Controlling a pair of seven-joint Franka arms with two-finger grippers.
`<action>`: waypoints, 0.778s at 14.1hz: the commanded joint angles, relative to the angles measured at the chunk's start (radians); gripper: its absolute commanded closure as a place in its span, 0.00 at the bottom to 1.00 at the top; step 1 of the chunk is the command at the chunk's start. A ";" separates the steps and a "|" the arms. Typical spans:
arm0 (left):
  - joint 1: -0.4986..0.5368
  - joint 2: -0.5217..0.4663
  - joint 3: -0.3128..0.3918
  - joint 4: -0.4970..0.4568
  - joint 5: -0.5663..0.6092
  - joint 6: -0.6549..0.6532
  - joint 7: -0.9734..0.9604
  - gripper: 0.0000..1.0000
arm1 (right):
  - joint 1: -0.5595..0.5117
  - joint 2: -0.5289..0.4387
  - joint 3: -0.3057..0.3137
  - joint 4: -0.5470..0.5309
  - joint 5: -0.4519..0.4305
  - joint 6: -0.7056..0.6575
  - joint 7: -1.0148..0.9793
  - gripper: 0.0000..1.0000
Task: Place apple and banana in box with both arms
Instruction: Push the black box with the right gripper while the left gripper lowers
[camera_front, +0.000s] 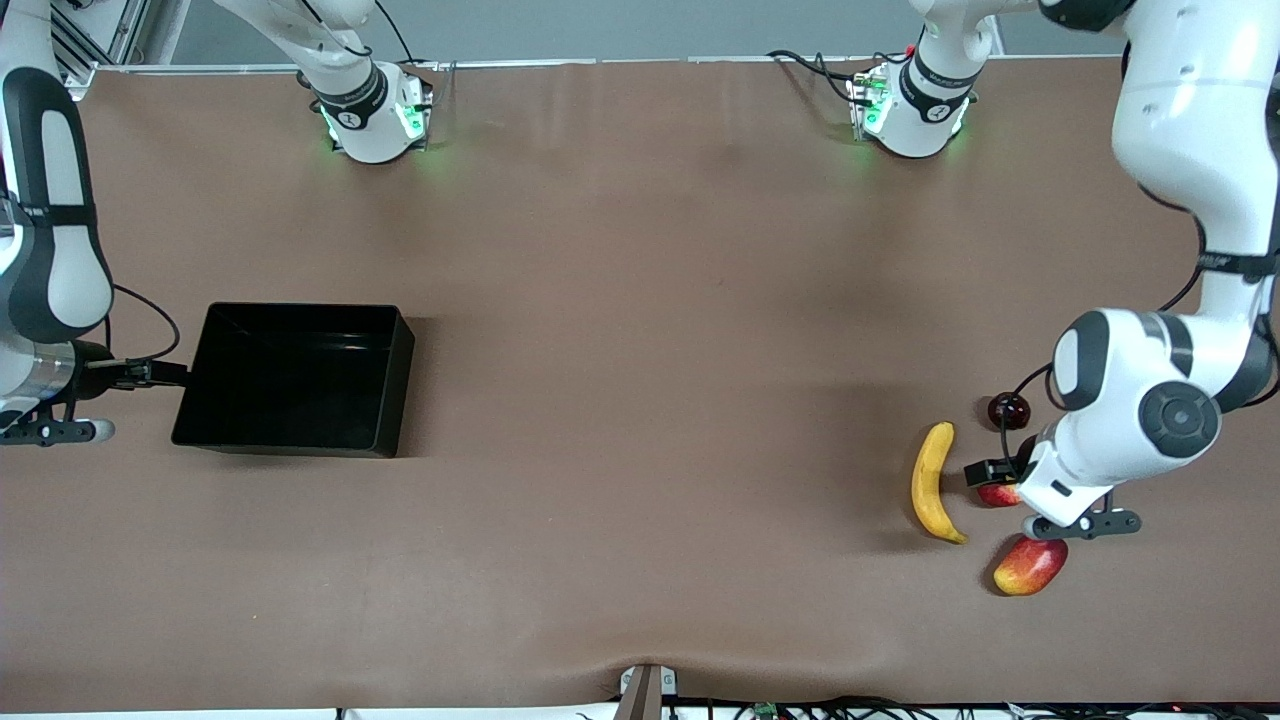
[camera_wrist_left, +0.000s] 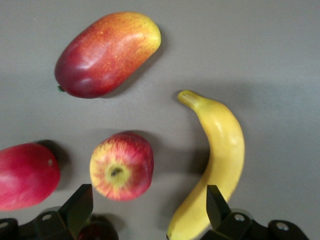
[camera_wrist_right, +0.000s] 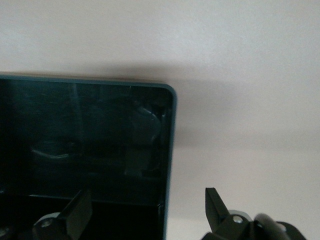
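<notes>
Left pincer, fingers spread, hangs over the apple beside the banana at the left arm's end of the worktop, while the right pincer, also spread, hangs over a corner of the box at the right arm's end.

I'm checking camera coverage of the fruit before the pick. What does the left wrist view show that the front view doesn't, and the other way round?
Only the left wrist view shows the whole apple with its stem dimple, between the open left gripper's fingers, and a pinkish-red fruit beside it. Only the front view shows the box at the right arm's end, the right gripper beside it, and a dark round fruit. Both show the banana and the mango-like fruit.
</notes>
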 joint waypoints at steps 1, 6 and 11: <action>0.010 0.040 0.012 0.045 0.045 0.014 0.030 0.00 | -0.033 -0.016 0.016 -0.122 -0.006 0.122 -0.018 0.00; 0.010 0.071 0.012 0.042 0.090 0.016 0.034 0.00 | -0.038 -0.019 0.016 -0.187 -0.006 0.193 -0.018 0.85; 0.012 0.097 0.014 0.042 0.102 0.018 0.033 0.00 | -0.041 -0.019 0.018 -0.175 -0.005 0.168 -0.018 1.00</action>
